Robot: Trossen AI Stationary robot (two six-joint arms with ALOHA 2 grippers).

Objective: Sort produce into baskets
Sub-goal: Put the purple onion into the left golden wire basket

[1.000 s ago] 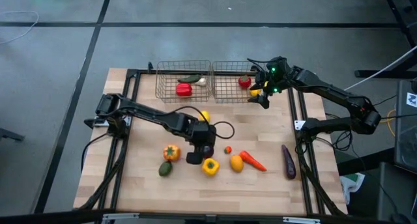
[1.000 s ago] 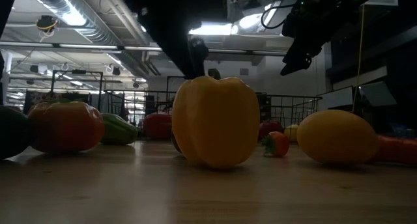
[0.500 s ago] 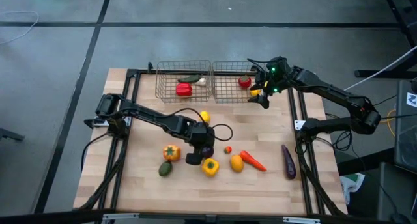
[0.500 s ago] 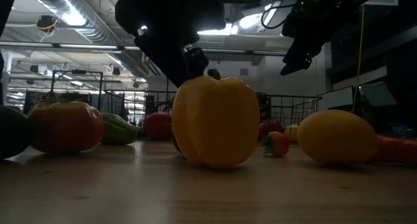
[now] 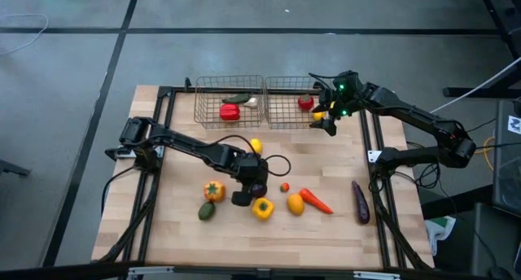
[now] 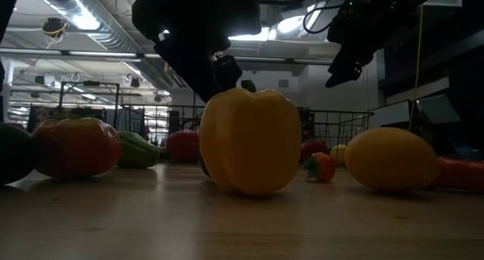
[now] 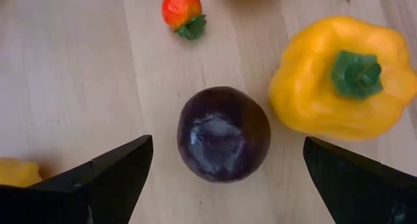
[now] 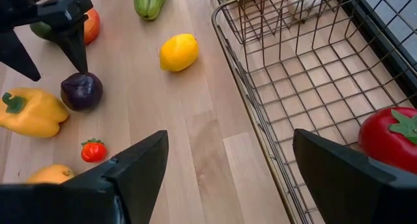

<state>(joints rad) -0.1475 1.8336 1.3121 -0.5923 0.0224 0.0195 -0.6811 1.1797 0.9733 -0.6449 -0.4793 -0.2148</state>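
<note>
Fingers of the left hand (image 7: 225,178) stand wide apart, one on either side of a dark purple round piece (image 7: 223,133) that lies on the table (image 5: 179,223); neither finger touches it, and the hand holds nothing. Just beside the purple piece lies a yellow pepper (image 7: 342,77), and a small tomato (image 7: 182,10) lies a little farther off.

Over by the baskets, the right hand (image 8: 228,165) hangs above the near edge of the right basket (image 5: 286,109), its fingers also spread wide and holding nothing. A red tomato (image 8: 391,139) sits inside that basket. The left basket (image 5: 228,101) holds a red pepper (image 5: 229,111), a green piece and a pale one.

Loose on the table are a lemon (image 5: 256,146), an orange pepper (image 5: 214,190), an avocado (image 5: 207,211), an orange-yellow fruit (image 5: 295,203), a carrot (image 5: 316,201) and an eggplant (image 5: 361,203), the last well apart near the right edge.
</note>
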